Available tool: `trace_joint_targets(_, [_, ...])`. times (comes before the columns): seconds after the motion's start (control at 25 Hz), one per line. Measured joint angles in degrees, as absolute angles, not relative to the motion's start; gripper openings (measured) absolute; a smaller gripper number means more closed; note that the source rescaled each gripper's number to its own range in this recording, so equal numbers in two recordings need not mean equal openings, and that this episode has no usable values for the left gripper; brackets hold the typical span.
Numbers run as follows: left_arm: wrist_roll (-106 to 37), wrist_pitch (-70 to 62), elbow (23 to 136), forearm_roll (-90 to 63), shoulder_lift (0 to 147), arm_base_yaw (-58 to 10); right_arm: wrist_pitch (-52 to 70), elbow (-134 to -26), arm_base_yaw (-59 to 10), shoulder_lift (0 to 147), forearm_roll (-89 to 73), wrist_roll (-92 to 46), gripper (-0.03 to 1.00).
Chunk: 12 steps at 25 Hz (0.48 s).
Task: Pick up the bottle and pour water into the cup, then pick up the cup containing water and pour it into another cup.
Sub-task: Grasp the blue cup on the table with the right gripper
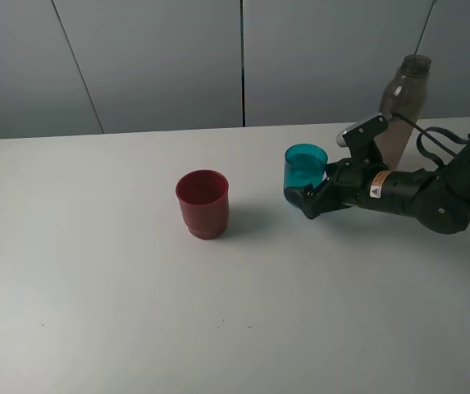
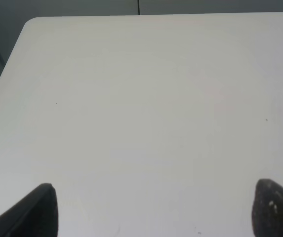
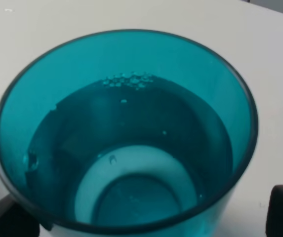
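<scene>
White table [image 1: 95, 287] is seen from the high cam w/ grey wall panels behind it. On its right half a small translucent teal-blue plastic cup [image 1: 306, 167] w/ smooth tapered sides is held upright by the right gripper [image 1: 307, 194], whose black fingers are closed against the lower part of the cup's wall; the arm reaches in from the right edge. Whether the cup's base touches the table cannot be told, as it is hidden by the fingers. In the right wrist view the teal-blue plastic cup [image 3: 126, 133] fills nearly the whole picture: water is seen inside to approx half height, w/ small bubbles gathered at one side of the wall, and the two fingertips of the right gripper [image 3: 146, 219] are seen at either side of the cup's lower wall. A small opaque dark red plastic cup [image 1: 203, 203] w/ a stepped lower part stands upright near the table's middle, left of the teal-blue plastic cup and apart from it. A tall slim smoky grey-brown translucent plastic bottle [image 1: 403, 103] w/ a narrow neck stands upright behind the right arm, near the table's far edge; its lower part is covered by the arm. The left gripper [image 2: 156, 212] is shown only by the left wrist cam: its two dark fingertips are spread wide, w/ only bare table [image 2: 141, 98] seen btwn them
</scene>
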<state>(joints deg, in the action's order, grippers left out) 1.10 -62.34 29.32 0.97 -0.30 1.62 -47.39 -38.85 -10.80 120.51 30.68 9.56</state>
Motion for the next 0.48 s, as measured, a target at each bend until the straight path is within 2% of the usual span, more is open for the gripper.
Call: trace_joint_targets(0.48, [1.1, -62.3, 29.3, 1.0, -0.3, 1.6, -49.2, -41.1, -10.8, 121.9, 30.7, 7.3, 1.0])
